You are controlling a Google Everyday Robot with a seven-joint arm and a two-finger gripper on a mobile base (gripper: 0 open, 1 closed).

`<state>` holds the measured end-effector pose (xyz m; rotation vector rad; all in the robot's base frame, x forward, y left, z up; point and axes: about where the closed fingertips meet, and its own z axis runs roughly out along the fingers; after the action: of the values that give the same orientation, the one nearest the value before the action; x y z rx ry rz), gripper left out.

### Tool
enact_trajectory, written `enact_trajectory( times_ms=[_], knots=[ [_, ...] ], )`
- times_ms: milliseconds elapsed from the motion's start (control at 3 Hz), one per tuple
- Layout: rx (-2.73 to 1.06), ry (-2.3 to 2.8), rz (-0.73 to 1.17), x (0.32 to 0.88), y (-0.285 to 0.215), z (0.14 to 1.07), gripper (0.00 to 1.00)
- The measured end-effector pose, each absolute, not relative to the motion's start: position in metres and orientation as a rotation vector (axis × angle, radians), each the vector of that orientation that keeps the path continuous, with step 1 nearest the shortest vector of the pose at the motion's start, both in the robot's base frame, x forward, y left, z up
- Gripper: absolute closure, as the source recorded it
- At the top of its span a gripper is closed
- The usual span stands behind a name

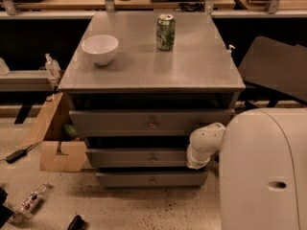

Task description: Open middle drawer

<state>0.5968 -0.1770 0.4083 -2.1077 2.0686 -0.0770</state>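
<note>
A grey metal cabinet [153, 66] stands in the middle of the camera view with three drawers stacked in its front. The middle drawer [136, 157] is a wide flat grey front with a small round knob [153, 158] at its centre. It sits below the taller top drawer [120, 123] and above the bottom drawer [129, 178]. My white arm reaches in from the right, and its end with the gripper [197, 161] is at the right end of the middle drawer's front, well right of the knob.
On the cabinet top stand a white bowl [100, 48] and a green can [165, 31]. A cardboard box [60, 150] is on the floor at the left, with a bottle [29, 201] and cable nearby. A dark chair [276, 66] is at the right, beside my white body [264, 171].
</note>
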Motion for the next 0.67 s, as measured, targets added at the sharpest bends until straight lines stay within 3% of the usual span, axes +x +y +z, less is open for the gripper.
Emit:
enact_trajectory(
  times_ms=[667],
  knots=[
    [-2.108,2.069,-0.077,0.5968,-0.1770,0.4087,1.00]
  ],
)
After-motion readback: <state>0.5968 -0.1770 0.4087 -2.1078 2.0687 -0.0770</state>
